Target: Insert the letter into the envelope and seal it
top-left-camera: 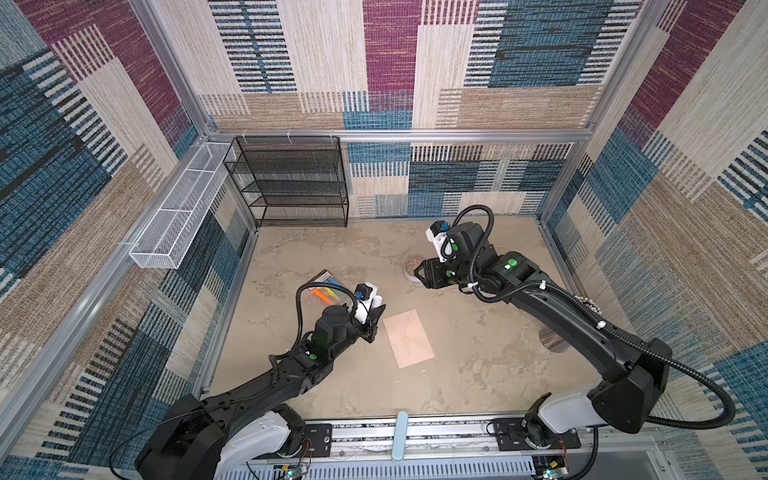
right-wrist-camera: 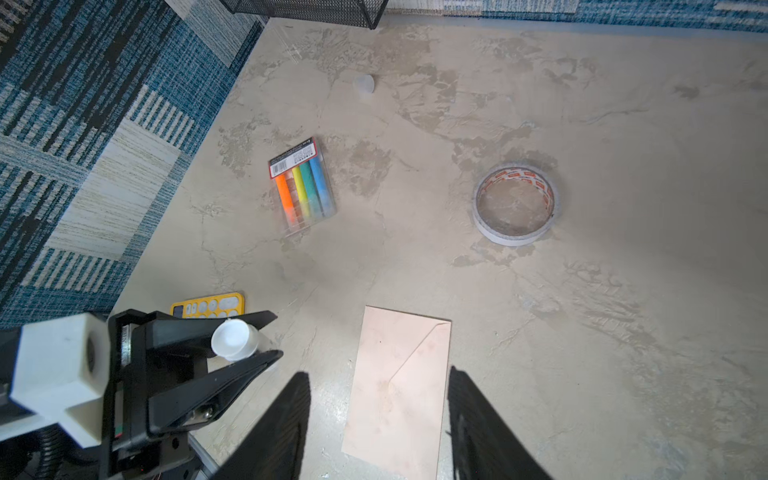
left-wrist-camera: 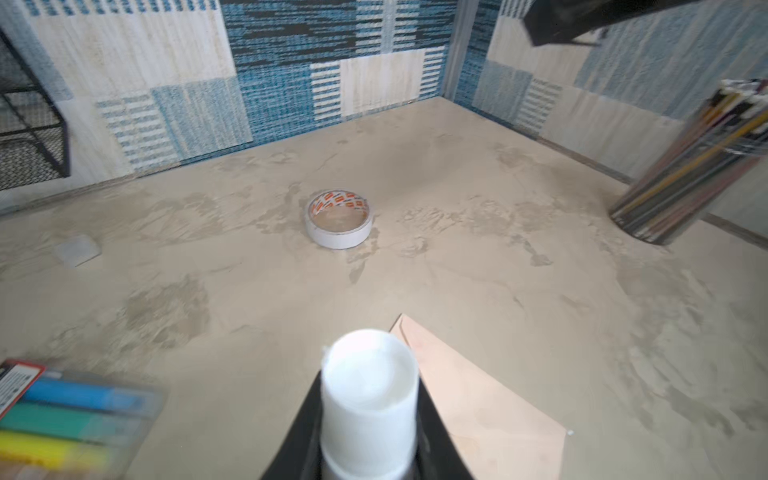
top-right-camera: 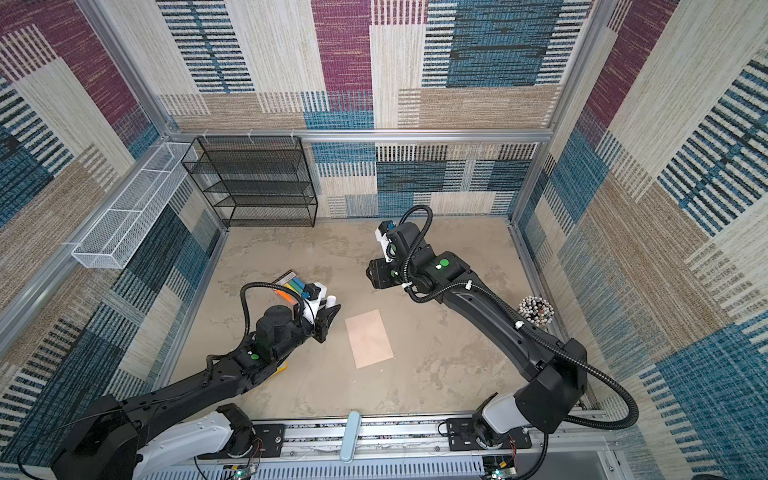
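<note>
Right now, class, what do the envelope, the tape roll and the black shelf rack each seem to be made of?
Envelope: matte peach paper, thin and flat, with a creased flap line.
Tape roll: probably white tape on a card core, orange print inside.
Black shelf rack: apparently painted metal mesh, see-through with thin wire frame.

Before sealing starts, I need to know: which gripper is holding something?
The left gripper: its jaws clamp a white tube, while the right gripper stands open and empty.
</note>
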